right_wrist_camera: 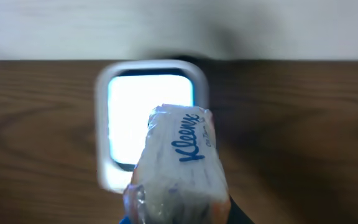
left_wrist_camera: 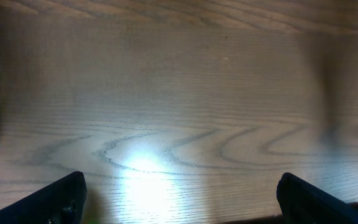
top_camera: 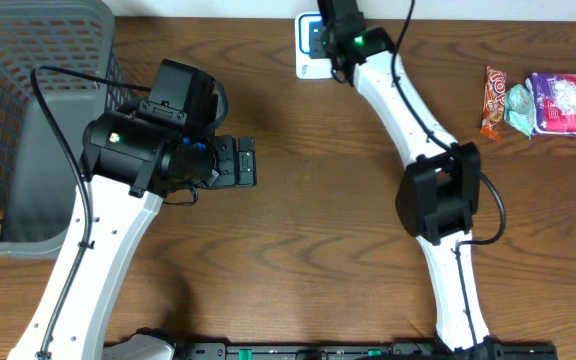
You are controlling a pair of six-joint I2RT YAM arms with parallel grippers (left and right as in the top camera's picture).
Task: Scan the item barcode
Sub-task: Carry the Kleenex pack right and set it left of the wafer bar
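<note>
A brown wood-grain worktop (top_camera: 298,250) fills the overhead view. At its left edge stands a grey mesh basket (top_camera: 28,60), reaching from the top corner well down the side.

The left arm (top_camera: 88,250) rises from the near edge beside the basket. Its left hand (top_camera: 251,162) points toward the middle of the worktop with its fingers (left_wrist_camera: 61,199) spread wide apart. The left wrist view shows only bare wood with a bright glare patch between them.

The right arm (top_camera: 418,140) runs from the near edge to the far edge. There the right hand (right_wrist_camera: 182,214) is over a white-framed scanner (top_camera: 306,62), which sits at the far centre of the worktop. In the right wrist view its window glows bright white.

The right hand is clamped on a tissue pack (right_wrist_camera: 179,162), a clear-wrapped white pack with blue Kleenex lettering. The pack rises from the bottom of that view and its far end overlaps the lower right part of the lit window. Whether pack and scanner touch cannot be told.

Well apart, near the right edge, lie three small items close together: a purple and pink pack (top_camera: 563,105), an orange-red packet (top_camera: 495,100), and a teal wrapper (top_camera: 519,112) between them.
</note>
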